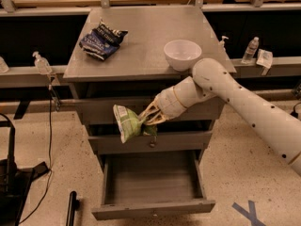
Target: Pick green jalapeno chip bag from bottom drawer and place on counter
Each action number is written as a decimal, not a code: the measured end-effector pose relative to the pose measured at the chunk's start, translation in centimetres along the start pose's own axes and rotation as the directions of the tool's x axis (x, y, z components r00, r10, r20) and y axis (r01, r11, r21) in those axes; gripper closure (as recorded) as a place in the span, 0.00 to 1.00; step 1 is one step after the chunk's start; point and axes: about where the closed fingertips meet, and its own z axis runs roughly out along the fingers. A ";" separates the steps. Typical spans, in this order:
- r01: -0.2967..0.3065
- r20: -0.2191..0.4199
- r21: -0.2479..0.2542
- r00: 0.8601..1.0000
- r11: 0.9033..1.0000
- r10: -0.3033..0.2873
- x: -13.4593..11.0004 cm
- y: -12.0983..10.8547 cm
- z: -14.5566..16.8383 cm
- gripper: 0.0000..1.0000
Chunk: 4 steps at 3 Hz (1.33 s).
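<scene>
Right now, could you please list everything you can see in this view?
green jalapeno chip bag: one, light green, held before the middle drawer
bottom drawer: one, grey, pulled open
counter: one, grey, cabinet top
dark chip bag: one, blue-black, counter's far left
bowl: one, white, counter's near right
pump bottles: two, clear, side ledges
water bottle: one, clear, right ledge
arm: one, white, reaching from the right
gripper: one, tan, shut on the bag, above the open drawer
</scene>
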 end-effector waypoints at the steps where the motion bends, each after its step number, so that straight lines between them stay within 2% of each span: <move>1: 0.037 -0.015 0.002 0.999 0.999 -0.037 -0.2 -1.2 -1.3 1.00; 2: 0.126 -0.092 -0.023 0.988 0.992 -0.128 -0.1 -4.1 -2.6 1.00; 4: 0.216 -0.208 -0.059 0.952 0.975 -0.223 -0.4 -8.9 -3.4 1.00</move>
